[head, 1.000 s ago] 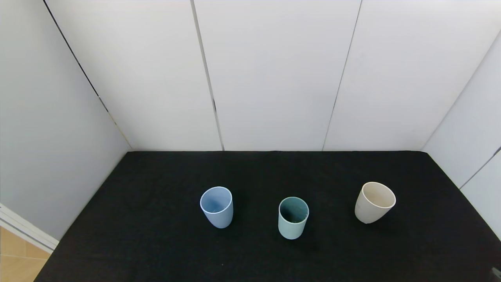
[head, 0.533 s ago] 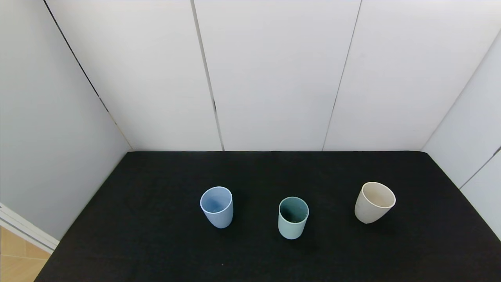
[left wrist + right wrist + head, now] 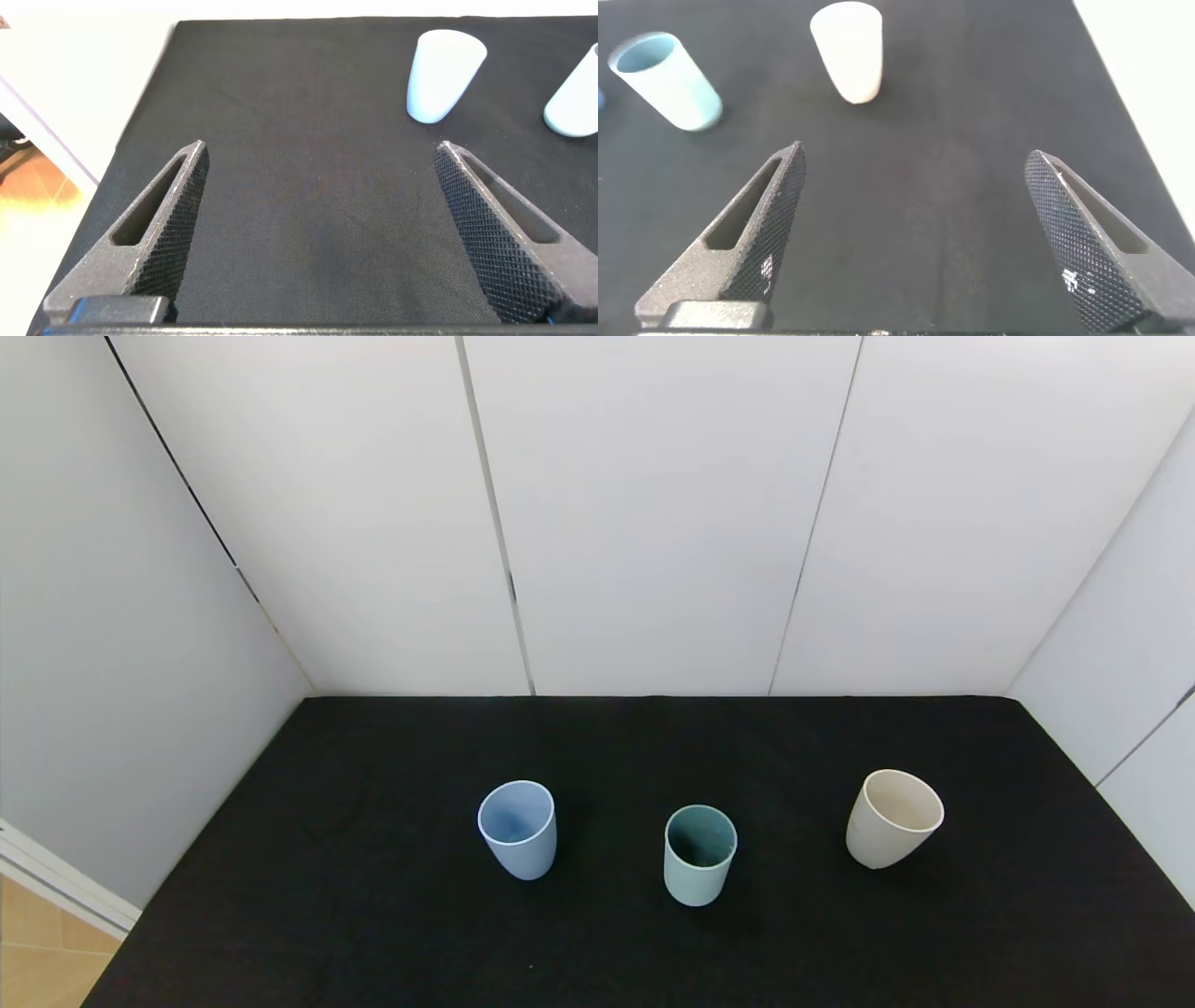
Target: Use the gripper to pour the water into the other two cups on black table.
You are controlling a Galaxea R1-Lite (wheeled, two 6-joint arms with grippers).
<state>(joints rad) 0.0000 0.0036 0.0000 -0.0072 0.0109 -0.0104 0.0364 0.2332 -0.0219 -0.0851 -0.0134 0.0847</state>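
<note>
Three tumblers stand upright in a row on the black table (image 3: 373, 756): the pale blue cup (image 3: 518, 831) on the left, a teal-green cup (image 3: 699, 856) in the middle and the cream-white cup (image 3: 893, 819) on the right. I cannot make out any water in them. Neither gripper shows in the head view. My left gripper (image 3: 321, 149) is open and empty over bare cloth, short of the pale blue cup (image 3: 445, 75). My right gripper (image 3: 915, 154) is open and empty, short of the cream-white cup (image 3: 848, 61) and the teal-green cup (image 3: 668, 82).
White wall panels (image 3: 653, 523) close off the table at the back and both sides. The table's left edge (image 3: 140, 121) drops to a wooden floor (image 3: 37, 952). The teal-green cup (image 3: 575, 93) also shows at the edge of the left wrist view.
A small dark part at the bottom right corner of the head view one second ago is out of view now. The cups have not moved.
</note>
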